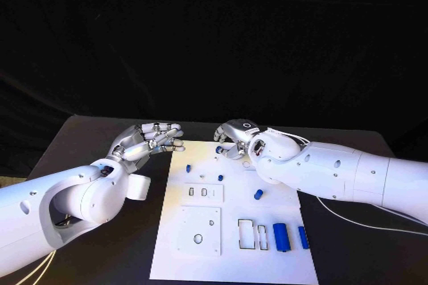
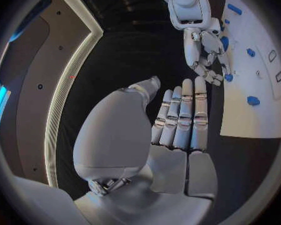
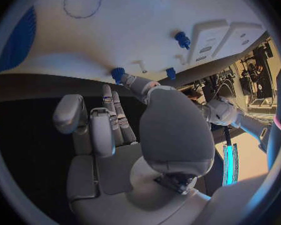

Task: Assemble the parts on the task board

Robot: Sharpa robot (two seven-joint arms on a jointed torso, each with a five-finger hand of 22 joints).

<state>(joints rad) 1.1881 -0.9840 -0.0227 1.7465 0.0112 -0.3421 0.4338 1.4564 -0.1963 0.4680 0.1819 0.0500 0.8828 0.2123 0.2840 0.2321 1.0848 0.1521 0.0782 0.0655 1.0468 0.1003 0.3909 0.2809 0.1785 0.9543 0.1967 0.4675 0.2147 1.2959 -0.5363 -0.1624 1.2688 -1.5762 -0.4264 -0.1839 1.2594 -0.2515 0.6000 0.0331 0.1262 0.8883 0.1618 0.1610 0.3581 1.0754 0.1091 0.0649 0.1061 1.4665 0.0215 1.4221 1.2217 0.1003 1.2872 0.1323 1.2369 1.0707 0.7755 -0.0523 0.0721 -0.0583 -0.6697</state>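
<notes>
Robot's right hand (image 1: 239, 138) reached a small blue peg (image 1: 219, 149) at the white board's (image 1: 179, 260) far edge.
Fingertips touched it, grip unconfirmed; left hand (image 1: 149, 141) hovered loosely curled, empty. Peg likely light, rigid, slippery: best pinched by its sides.

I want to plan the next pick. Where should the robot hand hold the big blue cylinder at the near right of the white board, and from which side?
Probably across the middle of the big blue cylinder, from above. It lies flat on the white board, so its long round sides are free, with a smaller blue piece close on its right.
</notes>
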